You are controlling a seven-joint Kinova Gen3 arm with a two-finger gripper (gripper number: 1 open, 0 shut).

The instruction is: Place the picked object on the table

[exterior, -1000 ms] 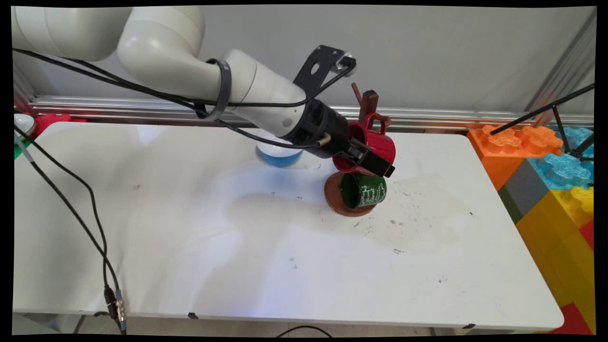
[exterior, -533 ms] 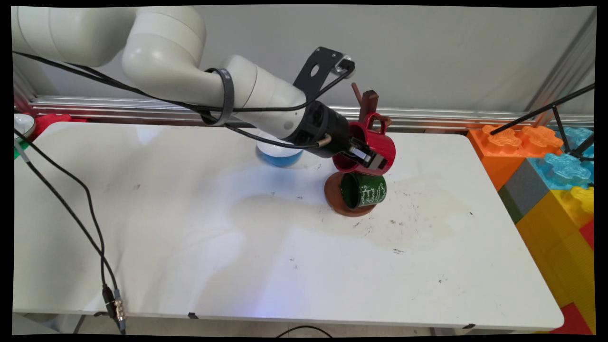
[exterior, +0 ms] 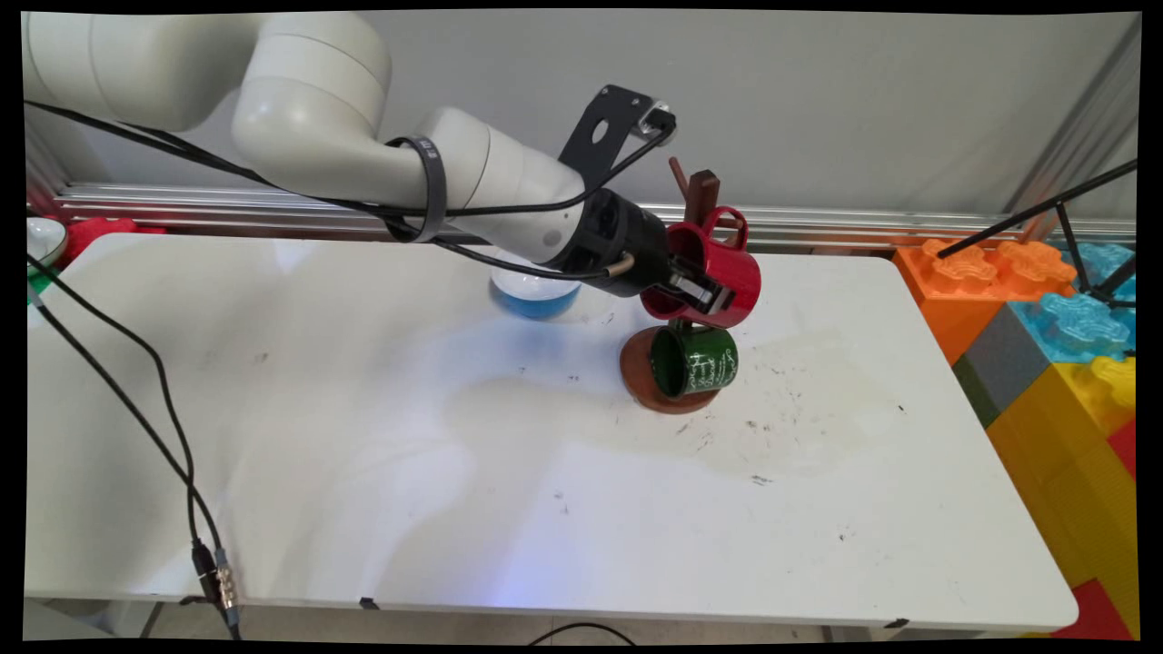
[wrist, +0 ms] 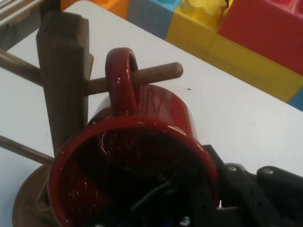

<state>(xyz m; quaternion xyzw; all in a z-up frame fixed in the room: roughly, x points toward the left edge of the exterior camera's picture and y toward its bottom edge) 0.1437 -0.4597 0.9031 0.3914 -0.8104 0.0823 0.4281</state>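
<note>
My gripper [exterior: 700, 295] is shut on the wall of a red mug [exterior: 727, 272], one finger inside the rim and one outside. The mug lies tilted on its side against the brown wooden mug tree [exterior: 701, 195]. In the hand view the red mug [wrist: 156, 113] fills the lower frame, and its handle [wrist: 120, 71] is looped over a peg [wrist: 161, 73] sticking out from the post [wrist: 61, 80]. A green mug [exterior: 700, 361] hangs lower on the same tree, just above its round base [exterior: 641, 377].
A blue bowl [exterior: 531, 295] sits behind the arm's wrist. Big coloured toy blocks [exterior: 1045, 318] stack at the table's right edge, with a black tripod leg [exterior: 1036, 211] over them. Black cables [exterior: 173, 409] hang over the table's left side.
A second ago the gripper stood open around the red mug's rim; it has since shut on the wall. The mug has risen slightly, its handle higher along the post.
</note>
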